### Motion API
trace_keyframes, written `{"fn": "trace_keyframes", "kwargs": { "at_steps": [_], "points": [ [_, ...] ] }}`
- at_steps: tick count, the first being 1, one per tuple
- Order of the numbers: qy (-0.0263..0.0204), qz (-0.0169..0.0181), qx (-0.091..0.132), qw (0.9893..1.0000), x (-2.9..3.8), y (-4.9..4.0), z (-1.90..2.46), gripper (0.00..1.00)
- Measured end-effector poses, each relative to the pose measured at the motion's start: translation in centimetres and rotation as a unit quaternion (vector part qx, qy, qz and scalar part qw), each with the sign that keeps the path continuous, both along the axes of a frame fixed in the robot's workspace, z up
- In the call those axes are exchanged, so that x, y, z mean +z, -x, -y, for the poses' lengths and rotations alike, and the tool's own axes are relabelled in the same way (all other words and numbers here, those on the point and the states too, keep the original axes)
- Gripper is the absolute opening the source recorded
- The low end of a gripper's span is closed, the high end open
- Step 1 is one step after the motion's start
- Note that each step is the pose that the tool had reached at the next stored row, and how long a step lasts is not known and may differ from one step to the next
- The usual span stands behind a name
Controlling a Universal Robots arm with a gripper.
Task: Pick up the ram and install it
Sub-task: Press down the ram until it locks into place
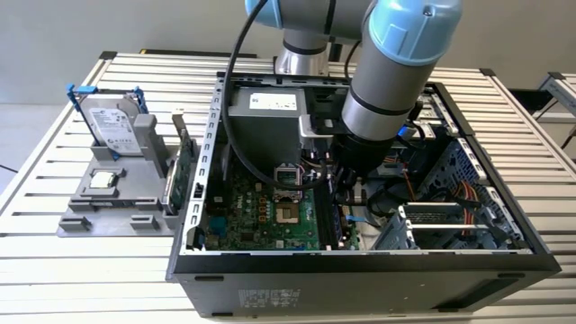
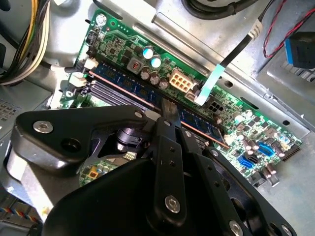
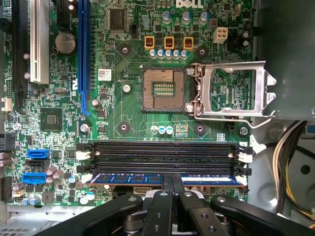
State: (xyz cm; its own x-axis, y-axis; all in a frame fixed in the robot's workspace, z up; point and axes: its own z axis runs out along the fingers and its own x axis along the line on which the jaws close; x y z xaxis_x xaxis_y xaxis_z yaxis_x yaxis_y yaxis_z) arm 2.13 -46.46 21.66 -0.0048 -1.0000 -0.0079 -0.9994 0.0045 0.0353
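Metal case of an open computer is laid on its side on a slatted table, so that the motherboard faces up and can be reached from above. The arm is lowered into the case, over the board's edge toward the exterior view's right. Beside the case, on the exterior view's left, a grey fixture is seen carrying a hard drive and a green card, parked upright for picking; none of this appears in the wrist views.

In the first wrist view the empty processor socket with its raised latch frame is shown, and below it the memory slots, three of them bare. The ram is lodged in the slot nearest the gripper, lying along its full length. The fingers are drawn together on the stick's upper edge at its middle, probably to keep it square to the slot. The second wrist view adds the side angle: the ram is seen on edge, standing upright between the slot's end clips.
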Motion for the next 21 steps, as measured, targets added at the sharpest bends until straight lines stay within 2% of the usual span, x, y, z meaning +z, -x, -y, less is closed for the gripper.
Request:
{"fn": "trace_keyframes", "kwargs": {
  "at_steps": [3,5,7,21],
  "points": [
    [0.0003,0.0000,0.000,1.0000,0.14,0.00,-0.02,0.00],
    [-0.0034,0.0008,0.000,1.0000,0.53,0.00,-0.03,0.00],
    [-0.0022,0.0006,0.000,1.0000,1.50,0.01,0.00,0.00],
    [-0.0021,0.0006,0.000,1.0000,7.86,0.00,0.02,0.00]
  ]
}}
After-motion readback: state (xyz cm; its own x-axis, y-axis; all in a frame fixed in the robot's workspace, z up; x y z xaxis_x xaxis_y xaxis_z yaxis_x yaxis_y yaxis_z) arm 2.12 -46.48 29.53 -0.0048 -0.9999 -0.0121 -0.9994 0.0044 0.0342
